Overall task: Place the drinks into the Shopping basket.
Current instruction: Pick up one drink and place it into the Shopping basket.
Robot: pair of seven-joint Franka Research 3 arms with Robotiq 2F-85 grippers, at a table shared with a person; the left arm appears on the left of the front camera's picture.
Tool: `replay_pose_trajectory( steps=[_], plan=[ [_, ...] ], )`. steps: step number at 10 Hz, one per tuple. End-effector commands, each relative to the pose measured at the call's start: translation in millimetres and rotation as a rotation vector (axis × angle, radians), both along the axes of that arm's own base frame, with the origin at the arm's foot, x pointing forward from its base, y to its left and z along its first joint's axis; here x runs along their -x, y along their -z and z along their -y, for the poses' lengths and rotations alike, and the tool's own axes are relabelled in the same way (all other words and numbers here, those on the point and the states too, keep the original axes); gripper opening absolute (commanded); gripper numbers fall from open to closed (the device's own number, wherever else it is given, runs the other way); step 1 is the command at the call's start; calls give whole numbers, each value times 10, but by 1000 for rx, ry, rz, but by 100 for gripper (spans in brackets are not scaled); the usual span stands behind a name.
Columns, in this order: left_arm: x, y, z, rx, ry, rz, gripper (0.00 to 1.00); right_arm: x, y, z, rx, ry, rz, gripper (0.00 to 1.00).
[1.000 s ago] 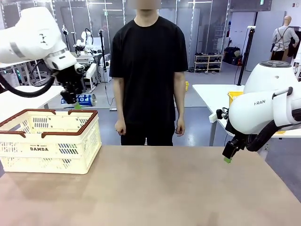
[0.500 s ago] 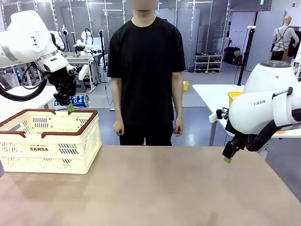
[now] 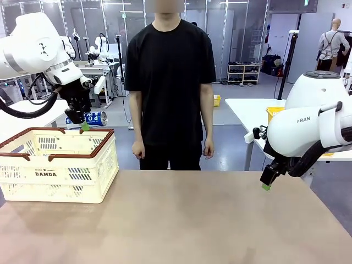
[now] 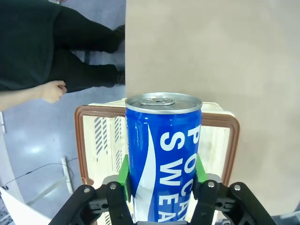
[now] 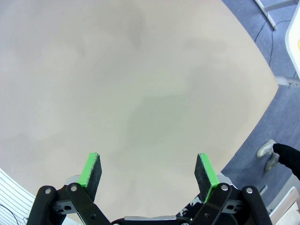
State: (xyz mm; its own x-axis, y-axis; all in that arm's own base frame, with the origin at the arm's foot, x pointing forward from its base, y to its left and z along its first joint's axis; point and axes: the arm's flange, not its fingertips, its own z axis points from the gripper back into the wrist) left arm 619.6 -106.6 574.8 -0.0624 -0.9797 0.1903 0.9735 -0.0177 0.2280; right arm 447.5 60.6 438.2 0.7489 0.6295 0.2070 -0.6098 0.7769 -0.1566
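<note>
A blue and white drink can (image 4: 161, 154) with a silver top sits between the green pads of my left gripper (image 4: 161, 174), which is shut on it. In the front view the can (image 3: 92, 117) lies sideways in that gripper (image 3: 82, 123), just above the far rim of the cream Shopping basket (image 3: 55, 165) at the table's left. Below the can, the left wrist view looks down at the basket's brown rim (image 4: 79, 140). At the table's right edge my right gripper (image 3: 266, 184) hangs open with nothing in it; its fingers (image 5: 92, 169) stand wide apart over bare tabletop.
A person in black stands at the far side of the table with both hands (image 3: 141, 149) hanging down. The brown tabletop (image 3: 192, 220) stretches between the basket and my right arm. A white table (image 3: 253, 110) with a yellow bin stands behind on the right.
My left arm swung slightly left with the can, then drifted back a little, staying above the basket's far rim. The right arm has not moved, and the person has shifted slightly left.
</note>
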Motion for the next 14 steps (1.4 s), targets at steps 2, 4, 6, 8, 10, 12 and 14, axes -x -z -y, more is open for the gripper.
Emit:
replay_pose_trajectory(
  steps=[2, 4, 6, 8, 10, 12, 14],
  plan=[
    [-243, -23, -352, -48, -67, -14, 57, -3, -7, 18, 10, -4, -2, 100],
    [-466, 118, -779, -32, -126, -20, 57, -3, -7, 18, 10, -4, -2, 100],
    [-607, 244, -1134, -30, -194, -19, 57, -3, -7, 18, 10, -4, -2, 100],
    [-743, 418, -1478, -20, -258, 1, 57, -3, -7, 18, 10, -4, -2, 100],
    [-913, 655, -1798, -22, -283, 31, 57, -3, -7, 18, 10, -4, -2, 100],
    [-1016, 865, -2027, 2, -268, 37, 57, -3, -7, 18, 10, -4, -2, 100],
    [-1046, 998, -2073, -19, -221, 48, 57, -3, -7, 18, 10, -4, -2, 100]
  ],
)
